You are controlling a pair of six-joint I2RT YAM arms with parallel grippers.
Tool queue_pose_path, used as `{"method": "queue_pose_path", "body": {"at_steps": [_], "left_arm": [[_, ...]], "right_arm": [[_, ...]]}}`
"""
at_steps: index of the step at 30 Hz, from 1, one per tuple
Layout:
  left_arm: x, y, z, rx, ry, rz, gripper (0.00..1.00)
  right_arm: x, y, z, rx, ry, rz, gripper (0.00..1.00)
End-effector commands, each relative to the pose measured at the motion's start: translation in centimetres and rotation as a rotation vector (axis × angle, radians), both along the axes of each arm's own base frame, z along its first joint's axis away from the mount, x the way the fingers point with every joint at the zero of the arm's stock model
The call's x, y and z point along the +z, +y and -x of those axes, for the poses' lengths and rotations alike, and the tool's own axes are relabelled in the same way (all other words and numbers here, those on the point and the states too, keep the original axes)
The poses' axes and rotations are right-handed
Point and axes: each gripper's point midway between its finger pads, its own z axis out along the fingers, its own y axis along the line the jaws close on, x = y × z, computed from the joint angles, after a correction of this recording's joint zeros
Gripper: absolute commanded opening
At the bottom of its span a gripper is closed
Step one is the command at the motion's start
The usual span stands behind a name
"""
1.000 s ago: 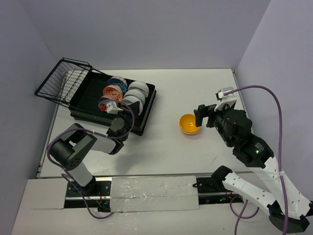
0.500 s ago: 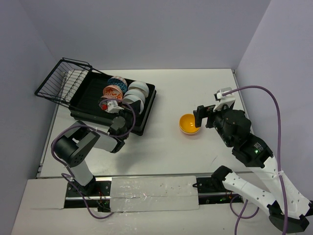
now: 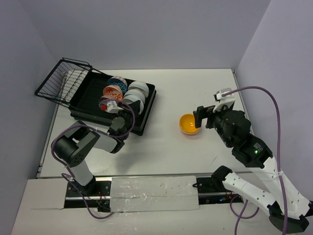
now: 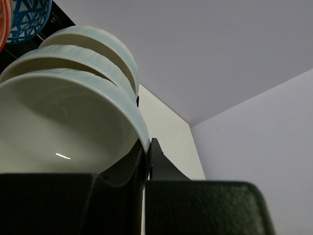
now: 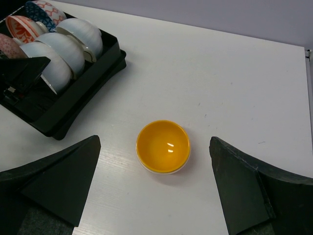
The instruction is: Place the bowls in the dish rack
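The yellow bowl sits upright on the table, well right of the dish rack, beneath the right gripper, whose fingers are spread wide. Inside the rack, the left gripper is closed at the rim of the nearest white bowl; whether it pinches that rim is unclear.

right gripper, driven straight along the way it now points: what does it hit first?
Probably the yellow bowl on the table: it sits centred ahead of the open right gripper. How far off is unclear.
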Motion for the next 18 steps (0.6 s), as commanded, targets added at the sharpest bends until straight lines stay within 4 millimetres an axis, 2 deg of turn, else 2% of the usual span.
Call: {"method": "queue_pose_path", "body": {"at_steps": [1,11,18], "left_arm": [[10.98,2.28,3.03,-0.011,-0.373,0.338,0.02],[10.83,2.47,3.41,-0.016,-0.365,0.346,0.13],[10.7,3.12,3.84,-0.008,-0.352,0.369,0.25]], "right_arm": [[1.06,0.08,-0.21,0.003,-0.043,-0.024,1.0],[1.02,0.16,-0.05,0.011,-0.044,-0.031,1.0],[1.09,0.12,0.0,0.008,-0.045,-0.038,1.0]]}}
